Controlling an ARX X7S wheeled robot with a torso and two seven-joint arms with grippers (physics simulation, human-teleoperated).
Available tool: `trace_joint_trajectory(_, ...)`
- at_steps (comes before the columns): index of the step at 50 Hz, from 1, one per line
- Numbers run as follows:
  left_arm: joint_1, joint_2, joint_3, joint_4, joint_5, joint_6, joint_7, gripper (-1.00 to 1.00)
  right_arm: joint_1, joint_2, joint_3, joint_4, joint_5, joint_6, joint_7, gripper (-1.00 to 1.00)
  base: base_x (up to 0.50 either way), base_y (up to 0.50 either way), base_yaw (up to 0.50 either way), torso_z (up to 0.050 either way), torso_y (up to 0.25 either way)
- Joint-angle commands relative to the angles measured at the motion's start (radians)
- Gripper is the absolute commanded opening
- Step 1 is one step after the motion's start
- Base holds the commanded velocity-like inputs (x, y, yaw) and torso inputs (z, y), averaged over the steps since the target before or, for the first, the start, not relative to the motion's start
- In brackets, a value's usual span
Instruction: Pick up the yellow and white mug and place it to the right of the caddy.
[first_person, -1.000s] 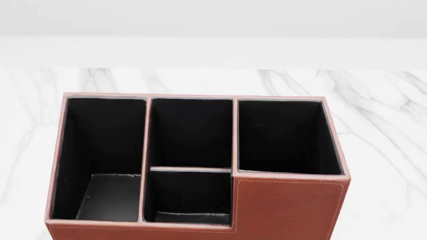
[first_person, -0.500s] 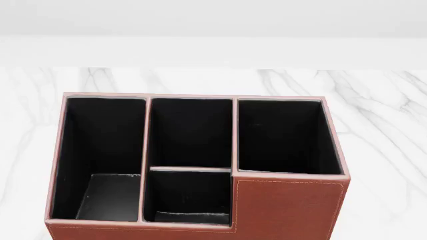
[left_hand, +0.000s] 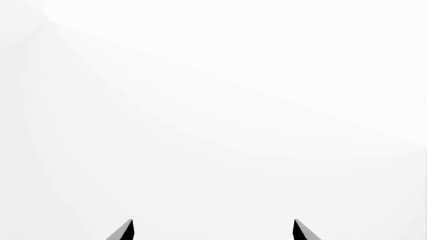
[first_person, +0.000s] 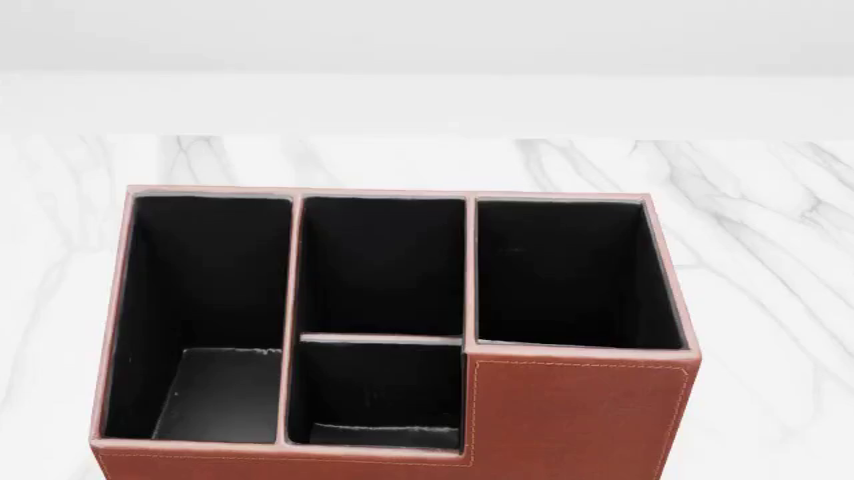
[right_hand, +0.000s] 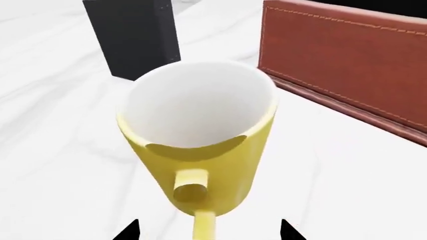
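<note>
**Mug upright under the right wrist camera, beside the caddy wall**

From my head camera I see only the caddy (first_person: 387, 330) on the white marble table (first_person: 761, 220). It fills most of the view, its four black-lined compartments open toward me and its stepped front low at the left and middle, higher at the right. Neither arm shows in this view.

On my right wrist camera the yellow and white mug (right_hand: 200, 140) stands upright on the marble, mouth open toward the lens, white inside, its yellow loop handle pointing toward the camera. The right gripper (right_hand: 208, 231) shows only as two dark fingertips (right_hand: 130, 231) at the frame's edge, one on either side of the handle, set well apart and touching nothing I can see. The caddy's reddish-brown stitched wall (right_hand: 347, 55) stands near the mug without touching it. A small black book (right_hand: 133, 37) stands upright beyond the mug.

My left wrist camera shows blank white and the two tips of the left gripper (left_hand: 212, 230), spread apart with nothing between them.
</note>
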Motion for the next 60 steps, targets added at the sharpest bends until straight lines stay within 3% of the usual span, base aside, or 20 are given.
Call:
trace_joint_trajectory(1, 0.000, 0.000, 0.006, 0.000, 0.006, 0.001, -0.002, 1.00, -0.009, 0.005, 0.021, 0.023, 0.017, -0.012, -0.006, -1.00, 0.00, 0.00, 0.00, 0.000, 0.000)
trace_joint_trajectory(32, 0.000, 0.000, -0.007, 0.000, -0.016, 0.003, 0.007, 1.00, -0.002, 0.005, 0.022, 0.010, -0.005, 0.031, 0.030, -1.00, 0.00, 0.00, 0.00, 0.000, 0.000)
trace_joint_trajectory(60, 0.000, 0.000, 0.003, 0.000, -0.005, 0.003, 0.005, 1.00, 0.085, 0.067, -0.013, -0.242, -0.194, 0.129, 0.211, -1.00, 0.00, 0.00, 0.00, 0.000, 0.000)
